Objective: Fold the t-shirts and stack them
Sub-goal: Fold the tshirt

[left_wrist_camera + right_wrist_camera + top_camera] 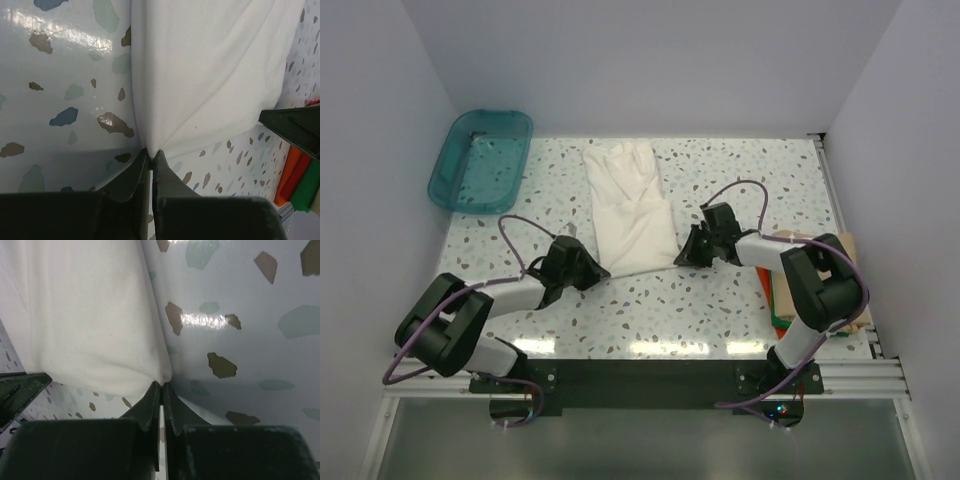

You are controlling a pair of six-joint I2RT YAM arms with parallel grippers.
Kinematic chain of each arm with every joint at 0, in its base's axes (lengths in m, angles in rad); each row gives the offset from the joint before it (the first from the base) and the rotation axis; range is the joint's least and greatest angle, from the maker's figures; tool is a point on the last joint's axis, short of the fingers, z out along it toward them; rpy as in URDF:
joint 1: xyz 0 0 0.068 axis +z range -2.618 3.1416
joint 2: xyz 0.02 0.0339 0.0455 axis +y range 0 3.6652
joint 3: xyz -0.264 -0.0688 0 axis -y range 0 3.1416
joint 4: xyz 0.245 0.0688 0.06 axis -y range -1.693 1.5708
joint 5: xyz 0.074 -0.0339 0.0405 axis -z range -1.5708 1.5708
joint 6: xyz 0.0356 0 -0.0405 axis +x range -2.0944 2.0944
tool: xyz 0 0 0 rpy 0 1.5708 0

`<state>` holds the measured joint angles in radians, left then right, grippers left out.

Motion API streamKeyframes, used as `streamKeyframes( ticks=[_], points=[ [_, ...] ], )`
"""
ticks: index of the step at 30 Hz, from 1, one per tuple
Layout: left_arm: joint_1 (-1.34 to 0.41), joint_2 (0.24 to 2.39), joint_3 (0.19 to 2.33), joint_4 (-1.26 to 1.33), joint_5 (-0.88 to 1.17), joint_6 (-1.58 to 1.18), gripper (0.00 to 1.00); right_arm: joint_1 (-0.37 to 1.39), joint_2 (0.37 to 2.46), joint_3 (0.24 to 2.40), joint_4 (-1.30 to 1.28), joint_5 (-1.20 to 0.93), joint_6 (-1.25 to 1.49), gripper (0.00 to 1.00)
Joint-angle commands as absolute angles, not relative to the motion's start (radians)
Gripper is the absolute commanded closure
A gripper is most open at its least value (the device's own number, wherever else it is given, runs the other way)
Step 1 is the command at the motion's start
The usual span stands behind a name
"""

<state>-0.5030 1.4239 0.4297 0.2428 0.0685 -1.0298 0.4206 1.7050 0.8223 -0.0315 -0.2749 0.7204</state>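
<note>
An off-white t-shirt lies folded lengthwise on the speckled table, running from the back toward the arms. My left gripper is shut on its near left corner; the left wrist view shows the cloth pinched at the fingertips. My right gripper is shut on the near right corner; the right wrist view shows the cloth pinched at the tips. Orange-red and green shirts lie stacked at the right edge, mostly hidden by the right arm, under a tan one.
A teal translucent tub stands at the back left corner, partly off the table. White walls close in the table on the left, back and right. A metal rail runs along the right edge.
</note>
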Motion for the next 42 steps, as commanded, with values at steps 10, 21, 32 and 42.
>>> streamKeyframes(
  ticks=[10, 21, 32, 42],
  points=[
    [-0.649, 1.074, 0.26, 0.078, 0.067, -1.019, 1.0, 0.449, 1.269, 0.478, -0.053, -0.325, 0.738, 1.0],
    [-0.787, 0.77, 0.146, -0.031, 0.067, -1.069, 1.0, 0.486, 0.758, 0.273, -0.311, -0.299, 0.79, 1.0],
    [-0.787, 0.77, 0.196, -0.048, 0.069, -1.034, 1.0, 0.486, 0.793, 0.351, -0.357, -0.273, 0.75, 1.0],
    [-0.788, 0.759, 0.359, -0.135, 0.019, -1.006, 1.0, 0.485, 0.825, 0.538, -0.436, -0.239, 0.721, 1.0]
  ],
)
